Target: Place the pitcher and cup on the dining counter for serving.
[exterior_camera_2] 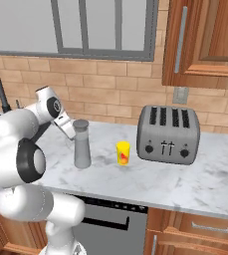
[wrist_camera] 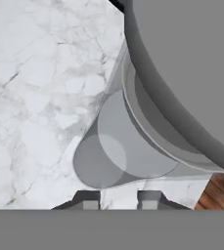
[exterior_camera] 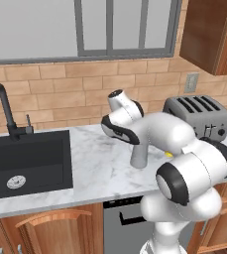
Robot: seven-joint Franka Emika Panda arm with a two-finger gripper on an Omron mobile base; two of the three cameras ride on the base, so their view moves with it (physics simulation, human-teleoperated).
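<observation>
Pitcher grasp at the tabletop

The claw (wrist_camera: pixel 117 199) is seen narrowed beside the pitcher (exterior_camera_2: pixel 81 144), center-left; grip cannot be confirmed. An off-center closure could tip it toward the cup (exterior_camera_2: pixel 123 153).

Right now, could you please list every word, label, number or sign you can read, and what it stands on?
None can be read.
Cup: a red mark on its side, too blurred to read.
Toaster: knobs and levers on the front, no lettering visible.
Pitcher: plain grey, no label.
</observation>
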